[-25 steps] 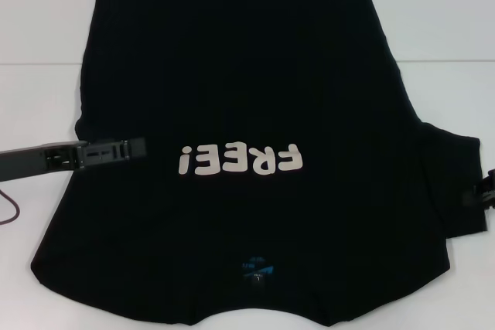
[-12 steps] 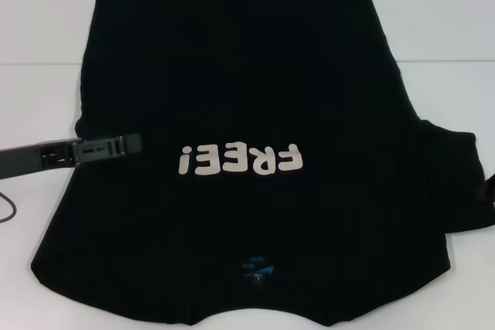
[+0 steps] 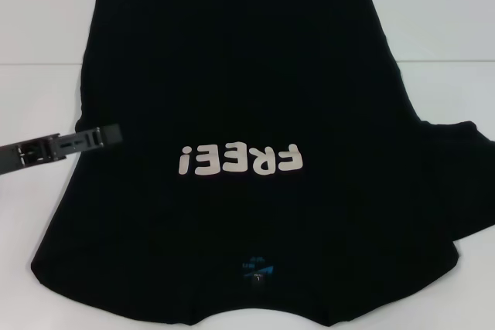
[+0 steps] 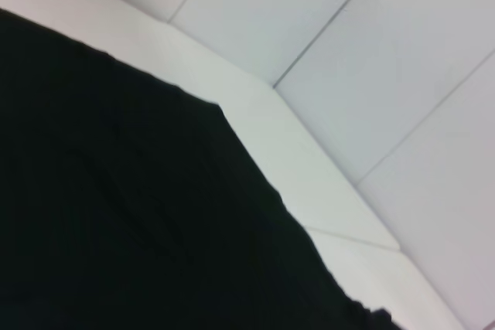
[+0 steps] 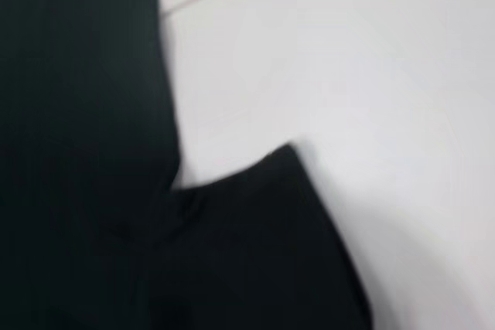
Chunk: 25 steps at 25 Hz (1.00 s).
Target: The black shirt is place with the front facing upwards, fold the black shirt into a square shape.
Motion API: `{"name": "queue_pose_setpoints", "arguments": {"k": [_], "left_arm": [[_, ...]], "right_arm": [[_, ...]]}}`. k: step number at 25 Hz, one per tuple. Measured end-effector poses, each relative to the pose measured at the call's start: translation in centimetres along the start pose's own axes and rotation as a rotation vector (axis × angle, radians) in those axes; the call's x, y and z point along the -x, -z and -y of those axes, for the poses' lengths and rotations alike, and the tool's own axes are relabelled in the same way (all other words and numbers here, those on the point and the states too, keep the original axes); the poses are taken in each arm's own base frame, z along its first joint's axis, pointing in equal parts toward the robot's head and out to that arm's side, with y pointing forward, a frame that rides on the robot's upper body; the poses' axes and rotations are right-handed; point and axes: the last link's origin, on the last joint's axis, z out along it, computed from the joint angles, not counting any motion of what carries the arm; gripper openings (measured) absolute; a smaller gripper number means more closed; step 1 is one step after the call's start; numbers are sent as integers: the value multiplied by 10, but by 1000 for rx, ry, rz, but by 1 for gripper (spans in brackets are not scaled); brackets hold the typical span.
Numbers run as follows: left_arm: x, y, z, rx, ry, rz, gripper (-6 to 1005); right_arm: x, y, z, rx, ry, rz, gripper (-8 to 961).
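Black cotton shirt (image 3: 247,113) spread flat on white table (image 3: 448,28), front up, pale blocky "FREE!" lettering (image 3: 238,161) reading upside down, small blue neck label (image 3: 257,270) near the close edge. Left side folded in straight; right sleeve (image 3: 456,183) splayed out, softly creased. Left gripper (image 3: 104,137) thin, dark, over the shirt's left edge; fingers' spread impossible to tell. Right gripper out of sight.

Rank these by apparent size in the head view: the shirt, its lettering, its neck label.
1. Black shirt, by far the largest.
2. "FREE!" lettering.
3. Blue neck label, the smallest.
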Motion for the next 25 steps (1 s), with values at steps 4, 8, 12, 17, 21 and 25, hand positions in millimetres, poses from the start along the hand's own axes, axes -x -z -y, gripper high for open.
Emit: {"name": "queue_pose_setpoints", "arguments": {"k": [4,8,12,17,21,25], "left_arm": [[0,5,0,12,14,-31,950],[-1,6,-1,17,18,-46,950],[-1,6,-1,22,20,-52,950],[-2,6,-4,39,20,-62,950],[-5,6,-5,47,19,-74,950],[-7,8,-5,52,19,-89,950]], "right_arm": [[8,9,6,-4,-19,32,19],[15,13,2,-1,-11,49,19],[20,16,-4,21,1,53,20],[27,27,-13,64,16,57,21],[29,33,-30,149,28,42,22],[23,21,-61,228,87,-17,23]]}}
